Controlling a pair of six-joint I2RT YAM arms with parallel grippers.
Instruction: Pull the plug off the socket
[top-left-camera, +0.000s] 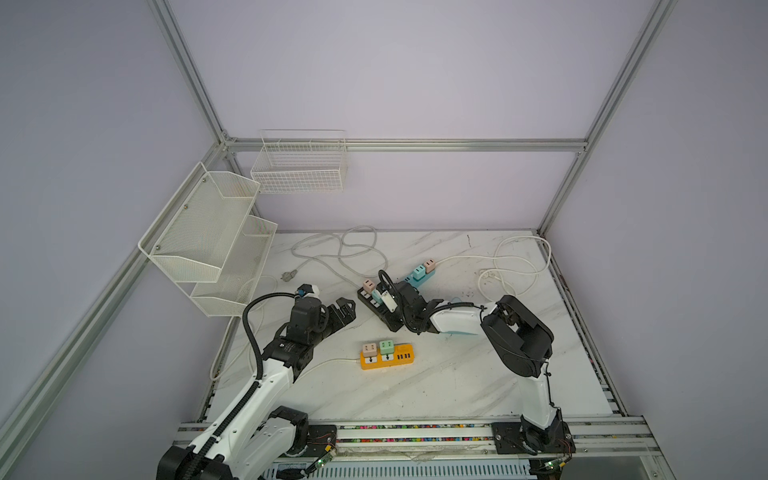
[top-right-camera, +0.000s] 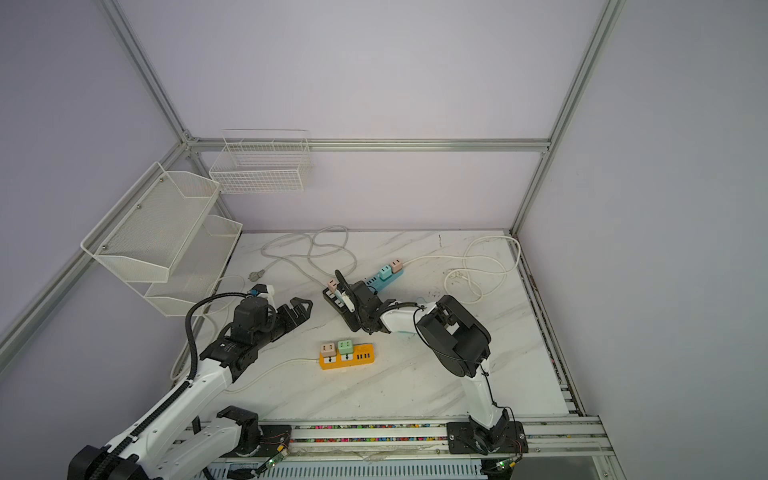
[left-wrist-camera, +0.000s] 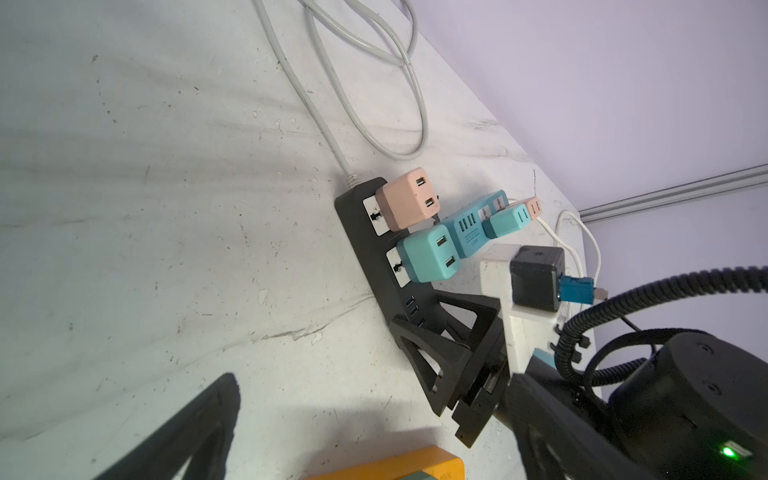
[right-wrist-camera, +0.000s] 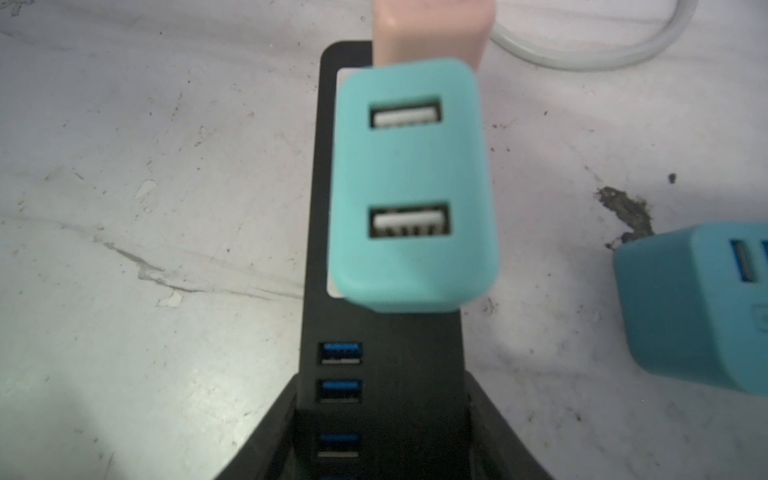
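Looking at the teal charger plug (right-wrist-camera: 411, 183), it sits seated in the second socket of the black power strip (right-wrist-camera: 390, 328), right beside a pink charger (left-wrist-camera: 409, 199), on the marble worktop (right-wrist-camera: 124, 166). Meanwhile the right claw (right-wrist-camera: 380, 395) pinches the strip's USB end across its sides, and the left claw (top-left-camera: 351, 309) hangs spread wide, near but apart. The plug's probably light, hard, round-cornered plastic, so slippy-ish. Best bet is squeezing its flat opposite sides and pulling straight out.
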